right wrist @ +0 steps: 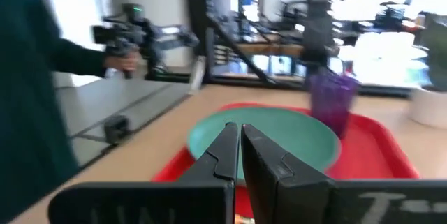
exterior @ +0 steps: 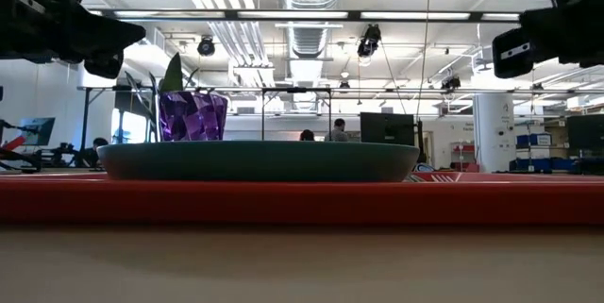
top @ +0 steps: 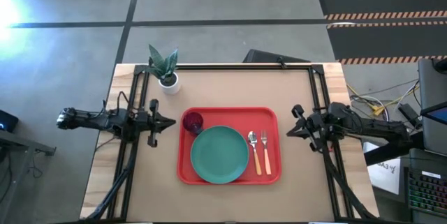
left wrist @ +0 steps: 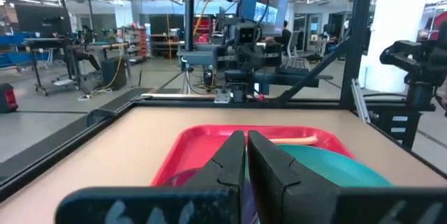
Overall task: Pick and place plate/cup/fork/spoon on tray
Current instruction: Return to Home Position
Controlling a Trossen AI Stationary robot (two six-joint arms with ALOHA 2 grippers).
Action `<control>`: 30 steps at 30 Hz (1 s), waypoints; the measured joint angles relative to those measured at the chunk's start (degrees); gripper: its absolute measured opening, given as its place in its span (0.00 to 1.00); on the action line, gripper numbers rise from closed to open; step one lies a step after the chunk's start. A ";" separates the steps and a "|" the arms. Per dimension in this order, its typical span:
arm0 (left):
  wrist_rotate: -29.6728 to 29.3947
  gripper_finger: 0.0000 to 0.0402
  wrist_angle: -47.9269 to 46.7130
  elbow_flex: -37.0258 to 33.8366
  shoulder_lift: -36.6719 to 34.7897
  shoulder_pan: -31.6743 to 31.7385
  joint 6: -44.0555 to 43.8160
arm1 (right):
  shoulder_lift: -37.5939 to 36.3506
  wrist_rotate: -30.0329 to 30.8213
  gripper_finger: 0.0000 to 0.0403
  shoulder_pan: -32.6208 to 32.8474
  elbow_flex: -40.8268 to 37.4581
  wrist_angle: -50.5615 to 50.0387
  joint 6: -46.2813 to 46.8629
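The red tray (top: 272, 116) lies in the middle of the table. On it rest the teal-green plate (top: 219, 154), the dark purple cup (top: 193, 121) upright at the tray's far left corner, the spoon (top: 254, 151) and the fork (top: 265, 152) side by side at the tray's right. The plate (exterior: 255, 159) and cup (exterior: 192, 116) show in the low view, on the tray (exterior: 302, 199). My left gripper (top: 172, 121) hovers shut just left of the tray, above the table. My right gripper (top: 288, 132) hovers shut just right of the tray.
A small white pot with a green plant (top: 166, 70) stands at the table's far left. Black frame rails (top: 136, 105) run along the table's left, right and far sides. A person's dark sleeve (right wrist: 35, 77) shows at the edge of the right wrist view.
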 joint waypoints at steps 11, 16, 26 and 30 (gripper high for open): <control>0.11 0.00 1.32 0.00 0.48 0.00 0.03 | 4.13 8.77 0.02 0.72 0.00 2.26 -4.25; 0.11 0.00 1.32 0.00 0.53 0.00 0.03 | 4.41 11.70 0.02 0.76 0.00 -0.47 -3.52; 0.09 0.00 1.30 0.00 2.68 0.00 -0.01 | 6.59 16.25 0.02 0.76 0.00 -1.09 -5.10; 0.05 0.00 1.30 0.00 3.69 0.00 -0.03 | 7.83 16.21 0.02 0.76 0.00 -1.15 -1.64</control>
